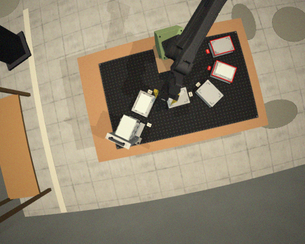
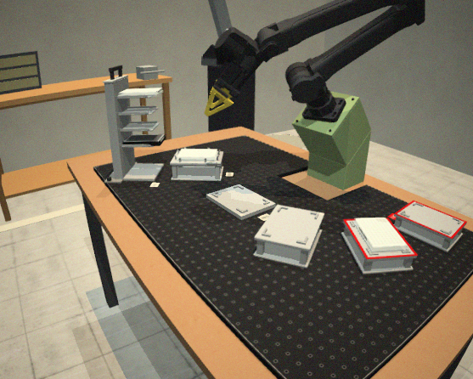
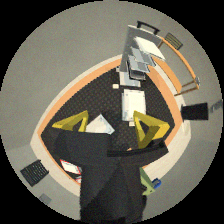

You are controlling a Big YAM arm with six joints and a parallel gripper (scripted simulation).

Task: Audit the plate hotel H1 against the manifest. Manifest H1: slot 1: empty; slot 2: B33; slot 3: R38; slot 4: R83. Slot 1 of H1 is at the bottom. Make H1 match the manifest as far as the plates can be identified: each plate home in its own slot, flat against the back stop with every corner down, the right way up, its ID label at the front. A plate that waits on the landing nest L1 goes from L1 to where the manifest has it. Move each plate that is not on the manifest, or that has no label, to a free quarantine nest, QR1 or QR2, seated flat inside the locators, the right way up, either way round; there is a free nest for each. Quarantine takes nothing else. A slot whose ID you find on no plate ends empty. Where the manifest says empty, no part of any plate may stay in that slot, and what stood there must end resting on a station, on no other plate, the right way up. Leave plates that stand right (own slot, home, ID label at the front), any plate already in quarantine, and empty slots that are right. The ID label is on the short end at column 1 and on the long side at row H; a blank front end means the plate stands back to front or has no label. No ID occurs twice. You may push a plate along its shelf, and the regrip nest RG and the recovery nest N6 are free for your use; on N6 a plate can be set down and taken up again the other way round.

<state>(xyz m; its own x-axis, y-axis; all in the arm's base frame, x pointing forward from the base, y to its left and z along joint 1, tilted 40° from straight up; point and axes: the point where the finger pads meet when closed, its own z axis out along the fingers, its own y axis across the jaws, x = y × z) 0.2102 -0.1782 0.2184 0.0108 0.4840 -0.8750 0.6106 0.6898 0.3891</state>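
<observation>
The plate hotel H1 point(image 2: 126, 123) stands at the table's far left corner; it also shows in the top view point(image 1: 125, 131) and the wrist view point(image 3: 137, 55). A white plate point(image 2: 140, 92) lies on its top shelf, and a dark plate point(image 2: 143, 138) lies on the lowest shelf. The two middle shelves look thin; I cannot tell what they hold. A white plate point(image 2: 196, 155) point(image 1: 143, 103) sits on the raised nest next to the hotel. My gripper point(image 2: 218, 102) point(image 1: 166, 98) point(image 3: 110, 112) is open and empty, high in the air above the table's middle, apart from every plate.
A low flat nest point(image 2: 240, 201) and a taller grey nest point(image 2: 289, 235) stand mid-table, both bare. Of the two red-rimmed nests at the right, one holds a white plate point(image 2: 379, 240) and the other point(image 2: 430, 221) is bare. The green arm base point(image 2: 336, 140) stands behind.
</observation>
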